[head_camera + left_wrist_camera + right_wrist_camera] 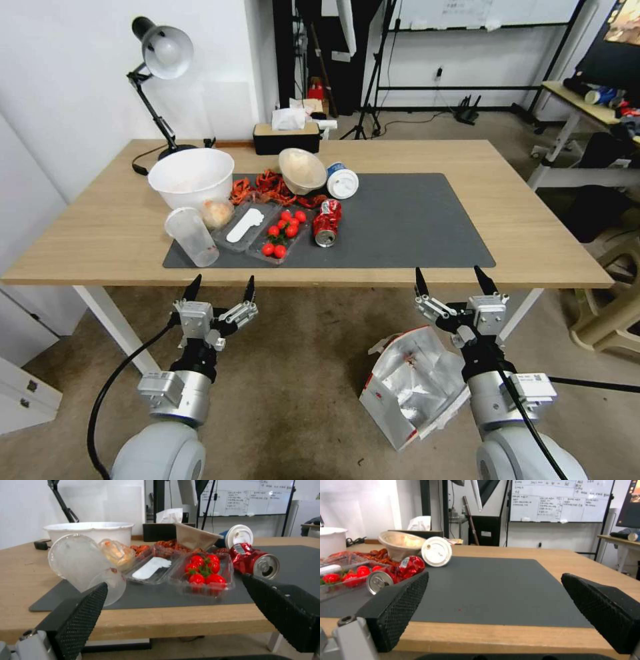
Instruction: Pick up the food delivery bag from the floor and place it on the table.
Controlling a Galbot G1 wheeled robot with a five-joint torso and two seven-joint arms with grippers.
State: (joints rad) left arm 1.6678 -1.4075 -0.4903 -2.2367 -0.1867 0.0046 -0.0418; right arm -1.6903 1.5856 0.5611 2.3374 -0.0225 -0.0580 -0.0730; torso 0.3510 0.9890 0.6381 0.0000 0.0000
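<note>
The food delivery bag (410, 383) lies crumpled on the floor (293, 393), white with red trim and silver foil lining showing, just below and left of my right gripper (457, 280). That gripper is open and empty, raised in front of the table's (533, 220) near edge. My left gripper (221, 288) is also open and empty, held before the table edge farther left. Its black fingers (80, 615) frame the table clutter in the left wrist view. In the right wrist view the fingers (396, 605) frame the dark grey mat (493, 585).
On the mat's left half sit a tipped plastic cup (192, 237), trays of tomatoes (281, 233), a crushed red can (327, 223) and a paper cup (342, 181), with a white bowl on the bare wood to the left. A lamp (157, 60) and tissue box (287, 137) stand behind. A cluttered desk (587, 100) stands at right.
</note>
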